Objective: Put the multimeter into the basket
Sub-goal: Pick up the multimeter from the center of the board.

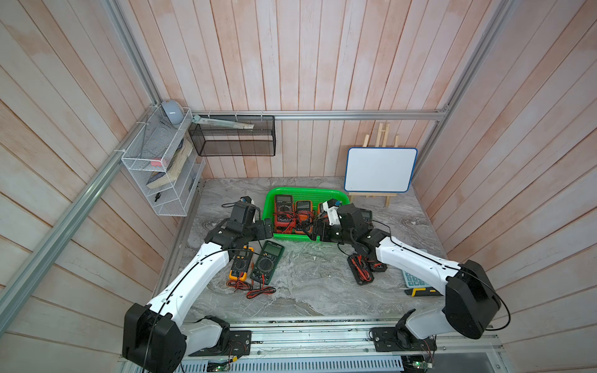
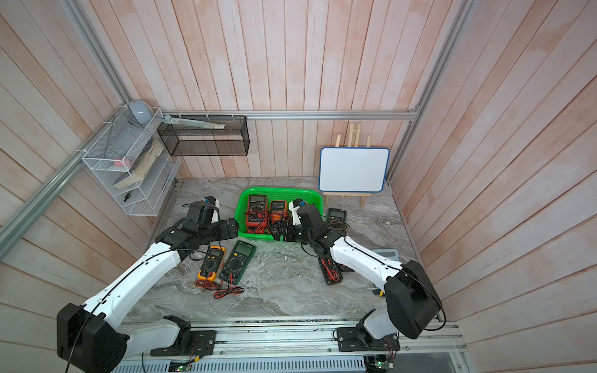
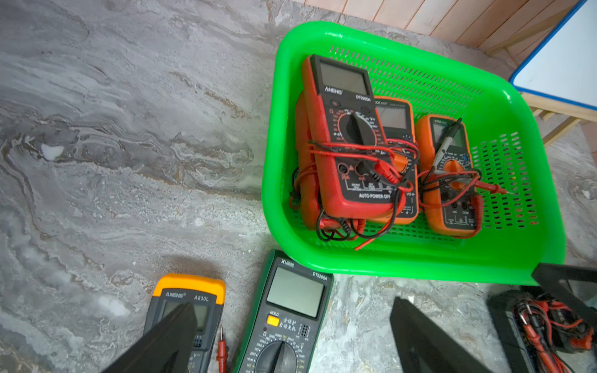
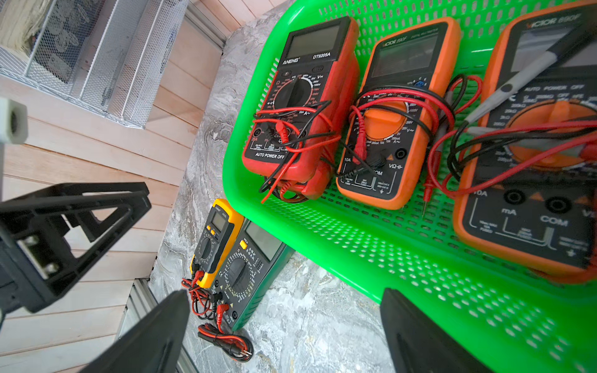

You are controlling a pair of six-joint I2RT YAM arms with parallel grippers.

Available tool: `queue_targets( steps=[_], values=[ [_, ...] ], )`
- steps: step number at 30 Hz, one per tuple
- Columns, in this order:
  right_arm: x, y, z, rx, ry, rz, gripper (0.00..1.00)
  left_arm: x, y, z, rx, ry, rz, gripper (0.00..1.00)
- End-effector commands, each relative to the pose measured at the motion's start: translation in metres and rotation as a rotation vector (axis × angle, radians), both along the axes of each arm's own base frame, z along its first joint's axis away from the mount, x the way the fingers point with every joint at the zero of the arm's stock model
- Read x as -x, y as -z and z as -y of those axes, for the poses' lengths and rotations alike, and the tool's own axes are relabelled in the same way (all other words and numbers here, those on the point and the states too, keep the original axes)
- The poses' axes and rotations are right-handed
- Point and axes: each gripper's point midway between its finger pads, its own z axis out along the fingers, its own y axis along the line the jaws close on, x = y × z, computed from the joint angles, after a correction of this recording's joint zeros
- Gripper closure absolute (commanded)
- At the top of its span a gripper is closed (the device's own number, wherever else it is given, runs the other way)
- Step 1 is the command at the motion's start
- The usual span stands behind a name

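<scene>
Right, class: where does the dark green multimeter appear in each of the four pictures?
A top view: green multimeter just in front of the basket.
A top view: same spot.
Left wrist: next to the basket's rim.
Right wrist: beside the basket.
Shared landmark: the yellow multimeter lying alongside it.

Both top views: cam sits high at the front, looking down & back over the whole tabletop (image 1: 307, 290), both arms in shot. Left wrist cam: low, close, facing the basket (image 3: 420, 264) from its near-left side, left end effector (image 3: 294, 305) tips in frame. Right wrist cam: closer still, over the basket's near rim, right end effector (image 4: 286, 291) tips in frame, looking twd the white wire rack (image 4: 97, 64). Wrist views share basket + green multimeter (image 3: 284, 310).
</scene>
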Motion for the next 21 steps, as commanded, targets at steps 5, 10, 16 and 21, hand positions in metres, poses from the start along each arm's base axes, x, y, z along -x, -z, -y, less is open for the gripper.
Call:
queue_targets(
  steps=[5, 10, 16, 21],
  values=[
    [0.015, -0.024, -0.015, -0.051, -0.015, 0.046, 0.02, 0.024, 0.017, 0.008, 0.026, 0.029, -0.009, 0.0],
    [0.028, -0.019, -0.024, -0.045, -0.035, 0.037, 0.02, 0.039, 0.032, 0.014, 0.028, 0.056, -0.019, 0.0],
    [0.043, -0.008, -0.027, -0.037, -0.042, 0.018, 0.02, 0.052, 0.056, 0.015, -0.003, 0.08, -0.049, 0.0],
    [0.048, -0.005, -0.022, -0.034, -0.032, 0.015, 0.02, 0.054, 0.074, 0.018, -0.041, 0.082, -0.082, 0.0]
  ],
)
